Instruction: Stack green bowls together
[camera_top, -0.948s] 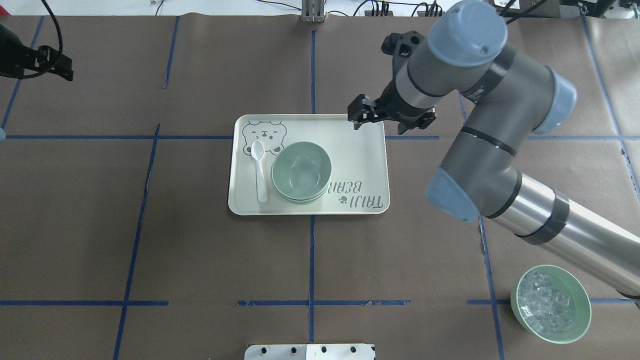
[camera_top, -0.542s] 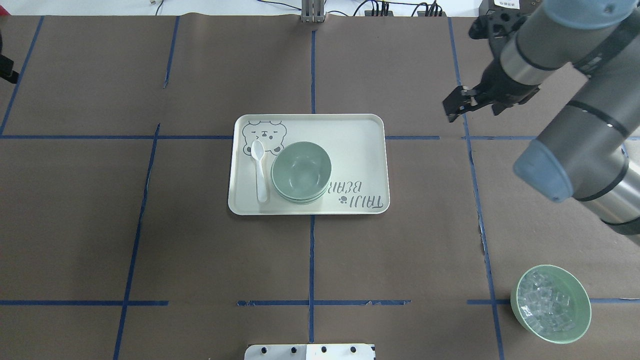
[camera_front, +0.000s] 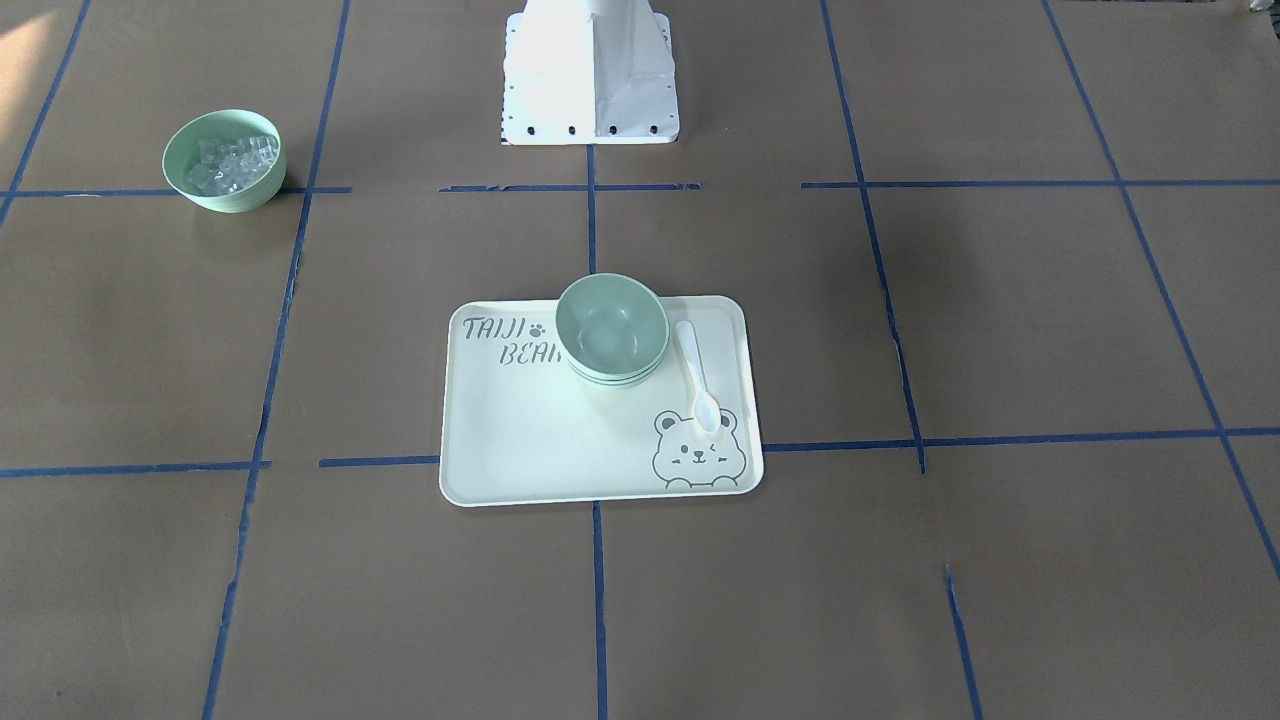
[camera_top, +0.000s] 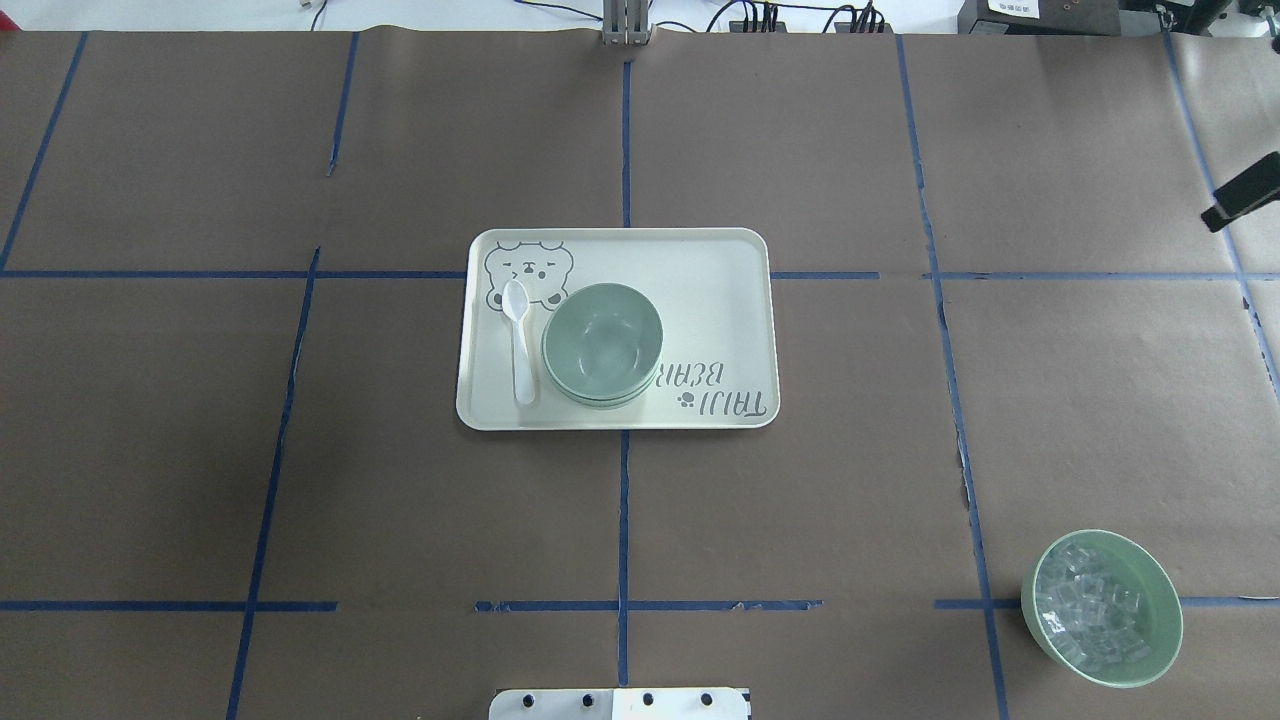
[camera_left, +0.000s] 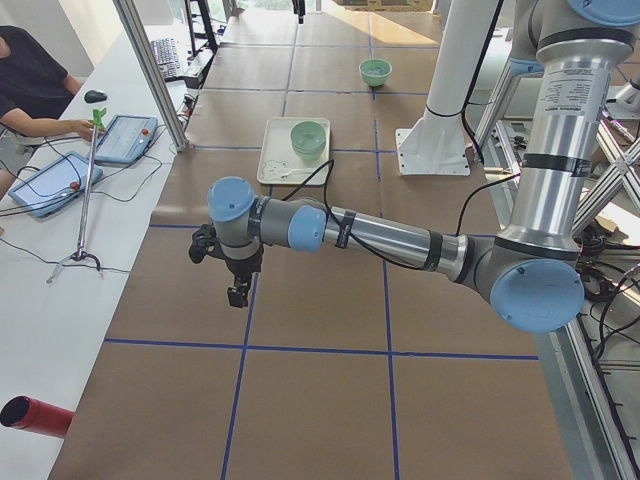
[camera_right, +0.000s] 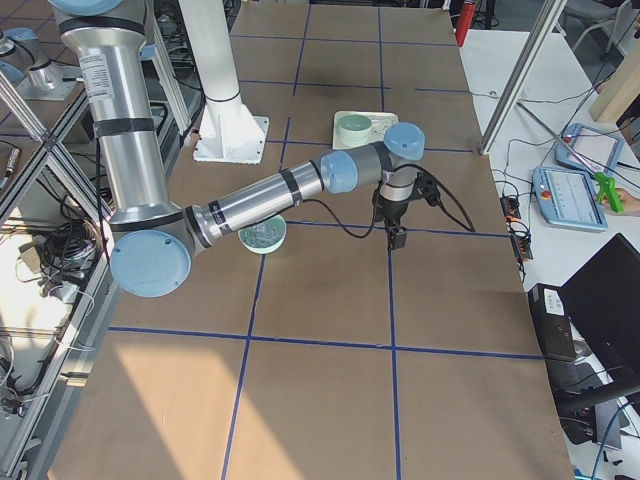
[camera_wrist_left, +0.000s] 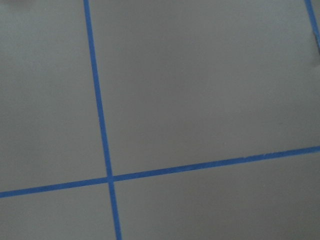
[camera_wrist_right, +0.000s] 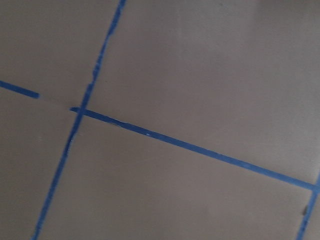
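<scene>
The green bowls (camera_top: 602, 345) sit nested in one stack on the cream tray (camera_top: 720, 300), near its middle; the stack also shows in the front view (camera_front: 612, 330). Nothing touches it. Only a black sliver of my right gripper (camera_top: 1240, 195) shows at the overhead view's right edge, far from the tray. In the right side view it (camera_right: 397, 238) hangs over bare table; I cannot tell if it is open. My left gripper (camera_left: 238, 295) shows only in the left side view, far from the tray, state unclear. Both wrist views show only brown paper and blue tape.
A white spoon (camera_top: 519, 340) lies on the tray left of the stack. A green bowl of clear ice-like cubes (camera_top: 1100, 608) stands at the near right of the table. The robot base (camera_front: 588, 70) is at the table's edge. An operator (camera_left: 30, 80) sits beside the table.
My right arm has swung from the tray's far right corner out to the right, almost leaving the overhead view. The left arm has left that view. The stack has not moved.
</scene>
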